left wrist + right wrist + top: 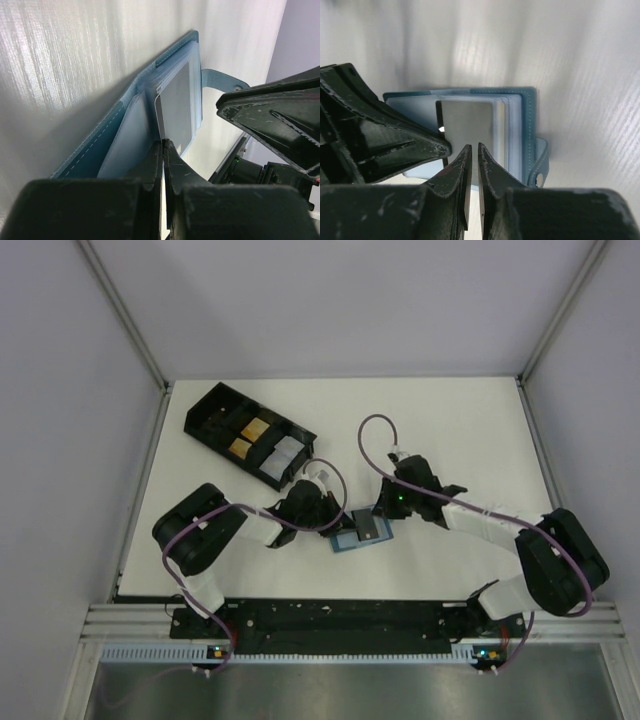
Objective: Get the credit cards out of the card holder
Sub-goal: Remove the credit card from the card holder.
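Card holder [345,543] lies opened flat mid-bench [470,430] between both claws, long axis roughly left-right, right end tipped slightly away, grey card [368,527] on top. Left wrist: left claw [163,150] is pinched shut at the grey card's edge; hold that clamp steady as the anchor. Right wrist: right claw [472,152] hovers nearly shut above the holder; a straight pull along the card's length looks best, tab [540,167] pointing right.
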`<state>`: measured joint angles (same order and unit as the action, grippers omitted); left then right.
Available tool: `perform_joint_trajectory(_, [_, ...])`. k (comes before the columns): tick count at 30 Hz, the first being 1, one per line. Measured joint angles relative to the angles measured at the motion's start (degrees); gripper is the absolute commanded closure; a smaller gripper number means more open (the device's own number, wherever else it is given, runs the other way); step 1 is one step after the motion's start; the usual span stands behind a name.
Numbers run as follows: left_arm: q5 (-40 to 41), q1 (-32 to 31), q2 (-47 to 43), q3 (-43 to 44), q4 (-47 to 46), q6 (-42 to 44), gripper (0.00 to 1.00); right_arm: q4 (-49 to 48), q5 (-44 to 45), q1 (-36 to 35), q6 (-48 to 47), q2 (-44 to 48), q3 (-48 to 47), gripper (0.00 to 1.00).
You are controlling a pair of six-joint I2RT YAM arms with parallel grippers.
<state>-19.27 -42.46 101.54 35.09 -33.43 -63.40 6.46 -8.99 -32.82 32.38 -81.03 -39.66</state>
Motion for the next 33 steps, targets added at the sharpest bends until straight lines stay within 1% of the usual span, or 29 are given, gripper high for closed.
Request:
perform_joint_trajectory(8, [0.0, 0.04, 0.0, 0.0, 0.0, 0.0, 1.0, -1.29, -1.7, 0.0, 0.26, -2.86, -0.66, 1.0])
perform_joint_trajectory(13, [0.0, 0.07, 0.0, 0.0, 0.02, 0.0, 1.0, -1.44, -1.6, 0.04, 1.27, -5.29, -0.39, 1.0])
perform_joint_trajectory(23, [0.0, 0.44, -0.02, -0.68, -0.7, -0.46, 1.0, -1.97, -0.13, 0.48, 4.24, -5.38, 0.04, 1.0])
perform_joint_trajectory(33, [0.02, 0.9, -0.76, -3.8, -3.54, -2.69, 1.0, -2.1, 0.09, 1.11, 6.05, -5.62, 0.35, 1.0])
